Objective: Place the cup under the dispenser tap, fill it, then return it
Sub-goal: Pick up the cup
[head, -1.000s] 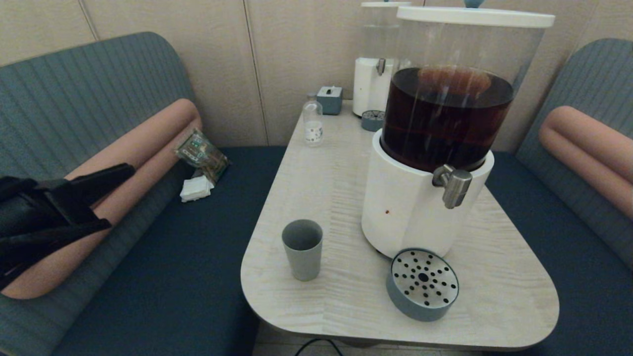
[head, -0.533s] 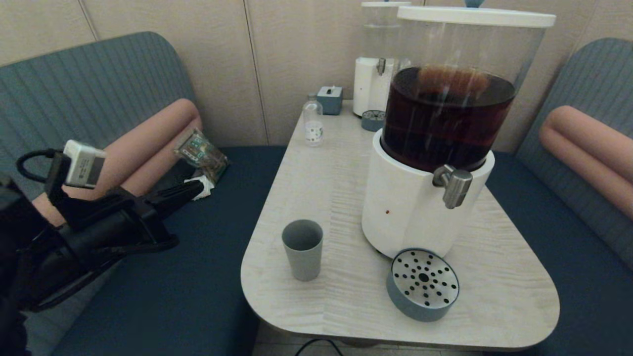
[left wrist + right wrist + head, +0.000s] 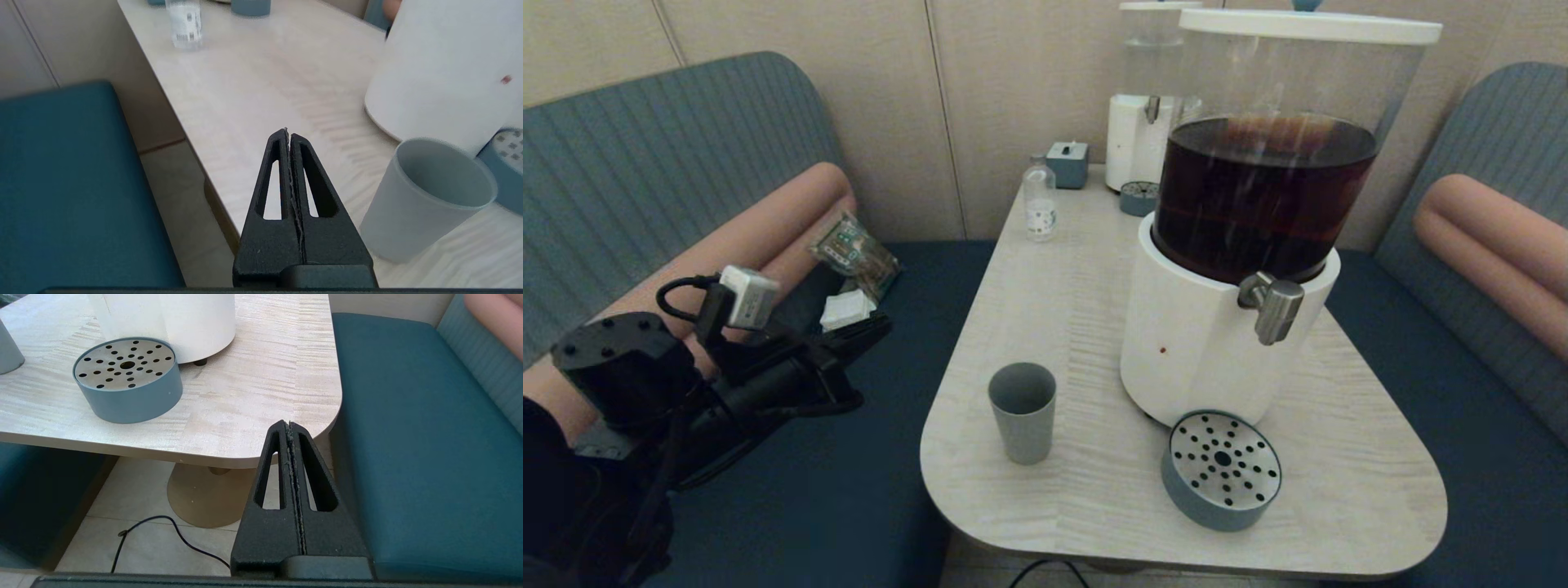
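Nearest to you, in the lower left of the head view, your left claw [image 3: 870, 327] hangs over the dark blue seat, off the bench's [image 3: 1045, 523] left edge, its two fingers pressed together and holding nothing. It points toward the cup [image 3: 1022, 412] but stands well apart from it. In the left wrist view the claw's [image 3: 287, 134] closed tips sit over the bench edge, with the cup [image 3: 425, 200] just off to the lower right of that frame.

Your right claw [image 3: 289, 426] shows only in its own wrist view, fingers together and empty, low beside the bench's near corner above the floor and seat.

You see the cup standing upright on the bench near the front left edge, in the lower middle of the head view. To its right, the round drip tray [image 3: 1221, 471] lies at the foot of the big white-based dispenser [image 3: 1209, 335]. The dispenser tap [image 3: 1272, 306] juts out above the tray with nothing beneath it. Dark brown liquid fills the lower part of the clear tank.

Farther back, in the upper middle, stand a small clear bottle [image 3: 1039, 200], a little grey-blue box [image 3: 1067, 163] and a smaller dispenser [image 3: 1142, 122] with clear liquid.
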